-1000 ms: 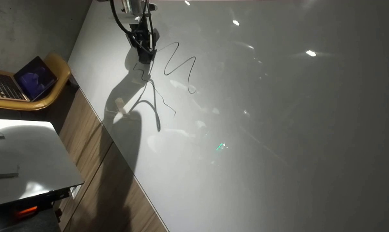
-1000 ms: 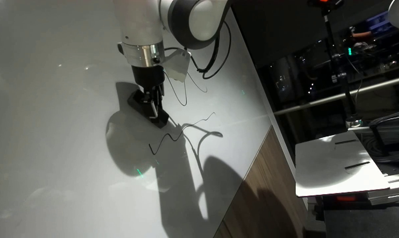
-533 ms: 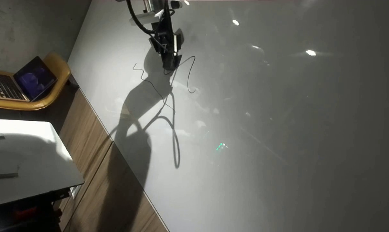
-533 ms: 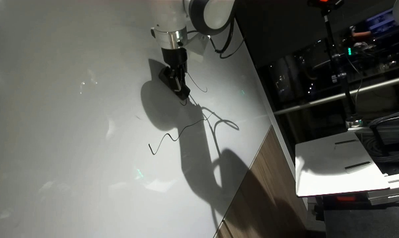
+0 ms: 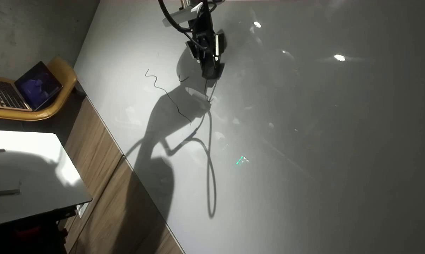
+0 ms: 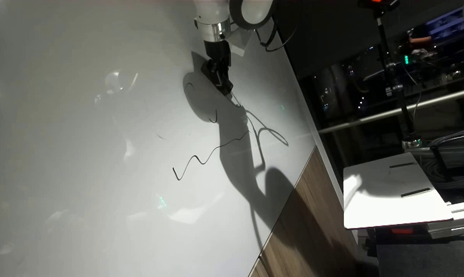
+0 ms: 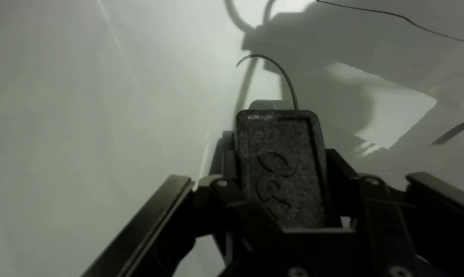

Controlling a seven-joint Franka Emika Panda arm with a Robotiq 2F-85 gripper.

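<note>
One glossy whiteboard (image 5: 321, 141) is filling most of both exterior views. The robot arm (image 6: 212, 11) is hanging in front of its upper part, and the hand (image 7: 280, 163) at its end is pinching a dark block (image 7: 284, 169) by two opposite sides. This block, probably an eraser, is sitting close to the whiteboard; whether it is touching, I cannot tell. I am judging it light, a little soft underneath and not fragile, so a firm hold on these sides is suiting it well. A long wavy line (image 6: 203, 164) is running below the block, and a short curved line (image 7: 286, 75) is meeting its edge in the wrist view.
</note>
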